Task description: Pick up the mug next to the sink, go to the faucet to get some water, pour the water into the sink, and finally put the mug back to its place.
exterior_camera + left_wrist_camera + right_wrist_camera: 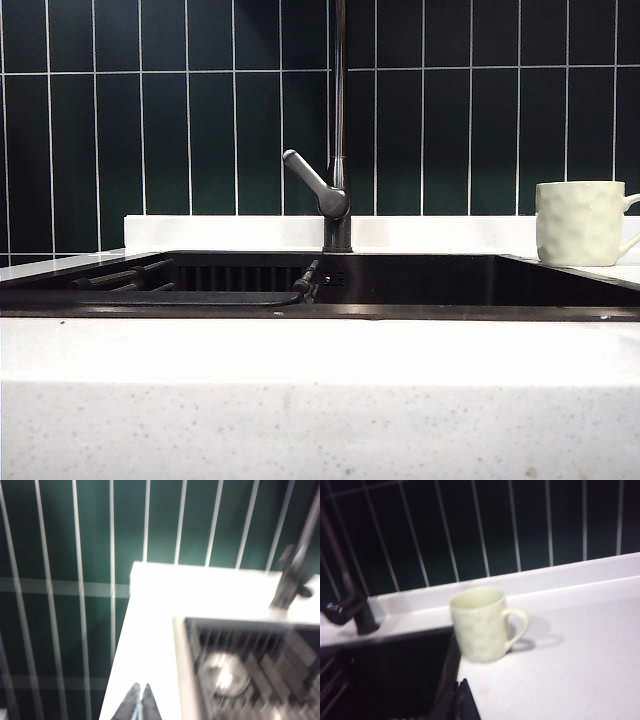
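Note:
The cream dimpled mug (pixel 582 222) stands upright on the white counter at the sink's right end, handle pointing right; the right wrist view shows the mug (pixel 481 624) beside the basin's edge. The black sink (pixel 420 280) spans the middle, with the faucet (pixel 338 150) rising behind it, its grey lever angled left. My right gripper (pixel 458 684) is shut and empty, well short of the mug, over the sink's rim. Over the counter left of the sink (pixel 250 670), my left gripper (pixel 140 686) is shut and empty. Neither gripper shows in the exterior view.
A dark green tiled wall (pixel 180 110) backs the counter. A black rack (pixel 130 280) lies in the sink's left part, and a shiny round object shows in it. The white speckled counter front (pixel 320 400) fills the foreground.

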Available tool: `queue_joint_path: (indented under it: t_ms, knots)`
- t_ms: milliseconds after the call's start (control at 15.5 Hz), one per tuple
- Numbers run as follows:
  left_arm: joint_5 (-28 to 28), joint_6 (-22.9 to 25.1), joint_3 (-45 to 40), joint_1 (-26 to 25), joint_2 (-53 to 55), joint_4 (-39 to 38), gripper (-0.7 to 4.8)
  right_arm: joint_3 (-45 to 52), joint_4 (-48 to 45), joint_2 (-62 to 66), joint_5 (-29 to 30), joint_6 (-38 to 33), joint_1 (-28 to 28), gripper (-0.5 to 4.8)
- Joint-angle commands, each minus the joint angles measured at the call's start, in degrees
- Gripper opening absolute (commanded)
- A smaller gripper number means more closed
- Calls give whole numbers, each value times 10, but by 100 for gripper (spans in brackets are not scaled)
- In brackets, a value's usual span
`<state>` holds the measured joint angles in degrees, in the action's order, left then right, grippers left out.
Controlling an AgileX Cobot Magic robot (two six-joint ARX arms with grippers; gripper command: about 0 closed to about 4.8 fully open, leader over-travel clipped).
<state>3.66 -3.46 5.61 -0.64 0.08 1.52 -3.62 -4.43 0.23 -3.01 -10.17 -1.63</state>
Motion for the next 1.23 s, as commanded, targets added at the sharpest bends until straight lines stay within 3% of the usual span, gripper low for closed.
queue_joint_path:
  t_ms: [65, 323, 581, 839, 968, 1033, 1226]
  knots:
    - [29, 7, 35, 1, 12, 8, -5, -64, 47, 3, -53, -4, 0, -6]
    - [64, 40, 106, 1, 108, 25, -5, -139, 58, 116, -63, -1, 0, -6]
    - [77, 50, 207, 1, 319, 74, -5, -218, 17, 350, -59, 43, -1, -6]
    - [146, 50, 263, 1, 485, 158, -1, -244, -54, 513, -57, 44, -11, -5]
    - [167, 50, 269, 1, 560, 231, 13, -252, -82, 593, -41, 44, -30, 27]
    - [167, 49, 272, 2, 603, 266, 76, -252, -106, 633, -47, 44, -37, 114]
    - [167, 50, 283, 2, 672, 290, 85, -252, -194, 703, -45, 44, -44, 132]
